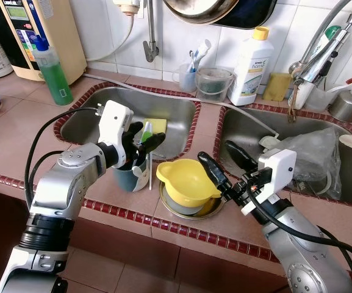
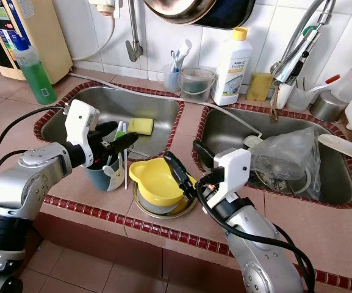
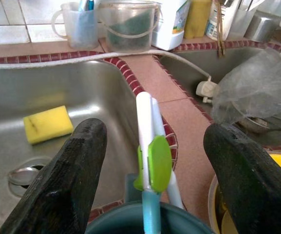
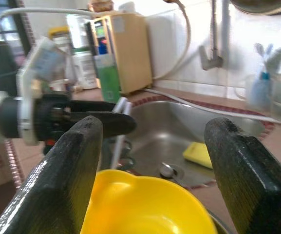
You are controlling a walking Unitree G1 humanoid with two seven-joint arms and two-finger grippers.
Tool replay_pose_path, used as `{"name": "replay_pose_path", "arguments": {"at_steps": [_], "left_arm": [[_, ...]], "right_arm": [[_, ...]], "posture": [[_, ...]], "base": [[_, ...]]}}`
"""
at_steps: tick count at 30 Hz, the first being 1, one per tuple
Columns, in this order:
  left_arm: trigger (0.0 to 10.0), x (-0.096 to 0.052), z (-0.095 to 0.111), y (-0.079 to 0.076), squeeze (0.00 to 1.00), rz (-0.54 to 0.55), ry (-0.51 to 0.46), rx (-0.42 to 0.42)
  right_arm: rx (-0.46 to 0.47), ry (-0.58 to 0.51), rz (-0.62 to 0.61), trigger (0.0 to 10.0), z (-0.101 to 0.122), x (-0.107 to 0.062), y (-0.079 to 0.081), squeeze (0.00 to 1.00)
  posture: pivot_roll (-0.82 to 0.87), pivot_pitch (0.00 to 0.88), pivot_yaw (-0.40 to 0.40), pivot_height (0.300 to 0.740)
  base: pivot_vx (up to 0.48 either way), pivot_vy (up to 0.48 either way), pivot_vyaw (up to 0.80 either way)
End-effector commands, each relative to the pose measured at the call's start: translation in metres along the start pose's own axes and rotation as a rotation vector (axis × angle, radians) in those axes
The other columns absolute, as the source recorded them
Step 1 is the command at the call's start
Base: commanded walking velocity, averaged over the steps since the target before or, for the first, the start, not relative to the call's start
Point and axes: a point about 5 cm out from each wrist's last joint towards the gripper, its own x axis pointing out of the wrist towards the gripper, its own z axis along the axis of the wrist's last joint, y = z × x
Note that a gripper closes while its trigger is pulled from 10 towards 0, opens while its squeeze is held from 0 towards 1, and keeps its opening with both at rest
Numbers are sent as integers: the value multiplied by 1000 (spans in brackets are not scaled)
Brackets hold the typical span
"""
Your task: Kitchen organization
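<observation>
A teal cup [image 1: 124, 177] stands on the tiled counter in front of the left sink, with utensils upright in it. Among them is a white-handled tool with a green clip [image 3: 151, 156]. My left gripper [image 1: 145, 137] is open just above the cup, one finger [image 3: 77, 180] on each side of that tool and not touching it. A yellow bowl [image 1: 185, 178] rests on a grey bowl on a round metal plate [image 1: 207, 210] beside the cup. My right gripper [image 1: 215, 151] is open at the bowl's right rim, with its fingers [image 4: 77, 165] spread wide above the bowl [image 4: 145, 204].
The left sink [image 1: 90, 122] holds a yellow sponge [image 3: 46, 124]. The right sink [image 1: 243, 125] holds a plastic bag [image 1: 310, 149] over dishes. A detergent bottle [image 1: 252, 61], clear tubs [image 1: 213, 82], a faucet [image 1: 322, 49] and a green soap bottle [image 1: 52, 70] line the back.
</observation>
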Motion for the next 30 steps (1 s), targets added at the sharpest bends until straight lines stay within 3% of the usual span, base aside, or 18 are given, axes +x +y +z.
{"name": "replay_pose_path", "arguments": {"at_steps": [1, 6, 7, 8, 9, 30], "left_arm": [[10000, -1, -2, 2, 0, 2, 19, 8], [10000, -2, -3, 1, 0, -6, 11, 3], [6314, -2, -3, 1, 0, -7, 9, 0], [6314, -3, -3, 1, 0, -5, 9, 3], [0, -3, -3, 1, 0, -8, 3, -1], [0, -4, -2, -2, 0, -47, 9, 35]], "right_arm": [[1, 3, 19, 10000, 2, -1, 3, 0], [-3, 21, 31, 10000, 0, -3, 5, 0], [-2, 23, 32, 10000, 0, -3, 5, 0], [-2, 23, 33, 10000, 0, -3, 5, 0], [-2, 24, 33, 10000, 0, -3, 5, 0], [-10, 35, 43, 10000, -3, -2, 5, 0]], "posture": [[-71, 43, 28, 740], [-73, 43, 30, 740], [-73, 42, 30, 740], [-73, 42, 32, 740], [-73, 42, 32, 740], [-65, 22, 34, 740]], "base": [[0, 0, 0], [0, 0, 0], [0, 0, 0], [0, 0, 0], [0, 0, 0], [0, 0, 0]]}}
